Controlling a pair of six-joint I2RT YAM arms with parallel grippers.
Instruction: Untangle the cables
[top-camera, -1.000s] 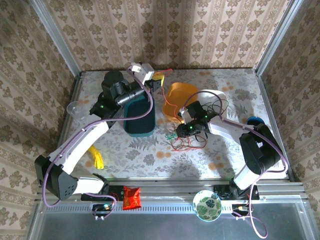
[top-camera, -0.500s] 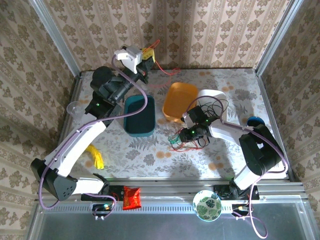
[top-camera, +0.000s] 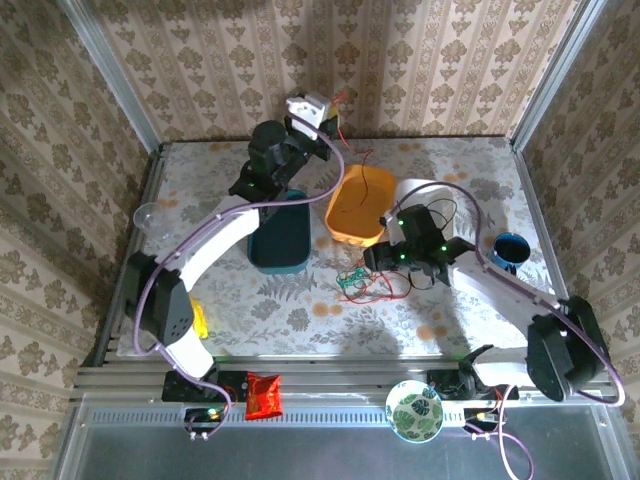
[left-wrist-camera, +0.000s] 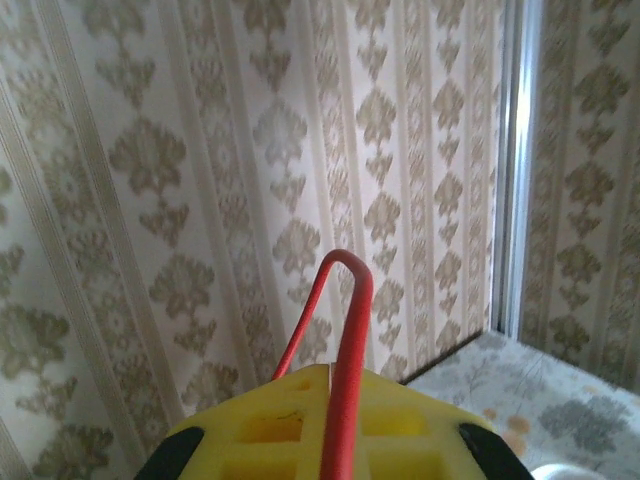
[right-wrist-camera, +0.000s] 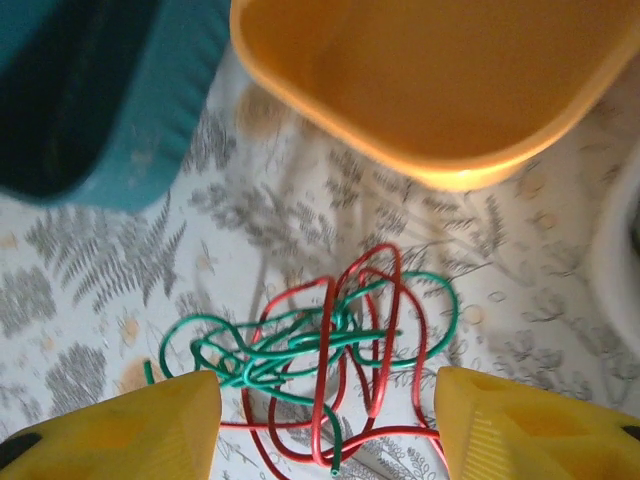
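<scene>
One red cable (left-wrist-camera: 350, 330) clamped in left claw (left-wrist-camera: 335, 440) (aloft); right claw (right-wrist-camera: 325, 425) gapes.

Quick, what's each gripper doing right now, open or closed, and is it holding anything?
Left gripper: closed on the red cable.
Right gripper: open, holding nothing, above the cable tangle.

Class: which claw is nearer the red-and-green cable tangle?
Right. The right claw hovers open above the tangle; the left claw is high by the far wall, gripping a red cable.
</scene>
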